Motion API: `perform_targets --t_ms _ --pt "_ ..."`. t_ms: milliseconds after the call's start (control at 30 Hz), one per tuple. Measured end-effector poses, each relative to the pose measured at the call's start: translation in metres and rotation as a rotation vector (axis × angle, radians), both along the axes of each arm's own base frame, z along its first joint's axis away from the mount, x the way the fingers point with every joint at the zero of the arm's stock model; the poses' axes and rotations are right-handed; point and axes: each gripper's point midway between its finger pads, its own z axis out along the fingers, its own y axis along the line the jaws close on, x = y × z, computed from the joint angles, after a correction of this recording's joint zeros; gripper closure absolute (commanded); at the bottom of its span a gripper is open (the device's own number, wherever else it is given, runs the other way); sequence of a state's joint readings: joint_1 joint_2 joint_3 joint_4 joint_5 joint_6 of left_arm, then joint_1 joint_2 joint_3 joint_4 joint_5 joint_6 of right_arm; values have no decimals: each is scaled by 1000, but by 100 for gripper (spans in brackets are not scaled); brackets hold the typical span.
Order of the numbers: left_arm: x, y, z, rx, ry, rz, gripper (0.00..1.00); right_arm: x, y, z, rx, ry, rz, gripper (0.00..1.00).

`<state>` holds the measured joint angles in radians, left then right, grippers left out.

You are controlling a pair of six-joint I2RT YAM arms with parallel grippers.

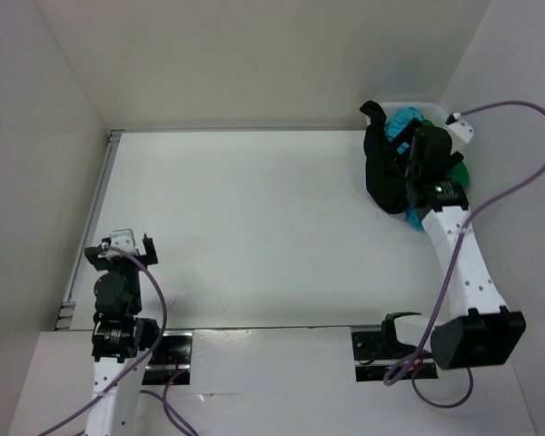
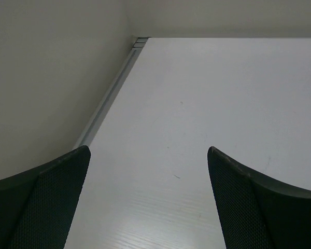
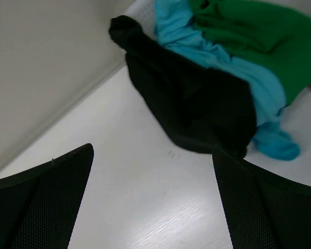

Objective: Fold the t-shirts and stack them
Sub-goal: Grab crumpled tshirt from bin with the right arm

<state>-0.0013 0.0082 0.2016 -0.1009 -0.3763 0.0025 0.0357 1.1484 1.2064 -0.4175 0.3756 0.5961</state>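
1. The left fingers [image 2: 52, 199] are spread wide with nothing between them. They hover over a bare stretch of the counter [image 1: 254, 227] at its near left, close to the metal rail [image 1: 95, 218] along the left edge.
2. The right arm reaches to the far right corner. The right fingers [image 3: 46, 199] are also spread wide and pinch nothing. They hang high above the t-shirts.
3. All 3 t-shirts lie unfolded and bunched in 1 heap in that far right corner, in and over the white basket [image 1: 433, 106].
4. The black t-shirt sits on the left of the heap. It drapes out over the basket's side, and its lower part rests on the counter.
5. The turquoise t-shirt [image 3: 249, 78] lies between the other 2, touching both. 1 crumpled end of it sticks out below the black cloth onto a white surface.
6. The green t-shirt [image 3: 259, 31] lies farthest right. From above it is mostly hidden under the right wrist.
7. Only a strip of the basket's far rim shows.
8. A purple cable [image 1: 527, 173] loops beside the right arm.
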Motion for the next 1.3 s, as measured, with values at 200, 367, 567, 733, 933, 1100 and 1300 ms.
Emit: perform_targets --t_ms 200,367,567,733,933,1100,1300 --pt "1 -18 -22 256 171 -174 0 30 -25 -31 -278 201 -36 0" --pt "-8 -32 -78 515 423 -382 0 38 -36 -62 -375 328 -11 3" --pt "-26 -39 -123 592 598 -515 0 46 -54 -102 -353 441 -11 9" --pt "-28 -35 -135 636 639 -518 0 60 -76 -139 -298 551 -36 24" --pt "-24 -39 -132 769 632 -587 0 52 -81 -163 -268 633 -43 43" --pt "-22 -42 -130 843 619 -626 0 52 -82 -165 -258 637 -60 76" --pt "-16 -31 -121 898 609 -558 0 55 -86 -157 -249 627 -104 100"
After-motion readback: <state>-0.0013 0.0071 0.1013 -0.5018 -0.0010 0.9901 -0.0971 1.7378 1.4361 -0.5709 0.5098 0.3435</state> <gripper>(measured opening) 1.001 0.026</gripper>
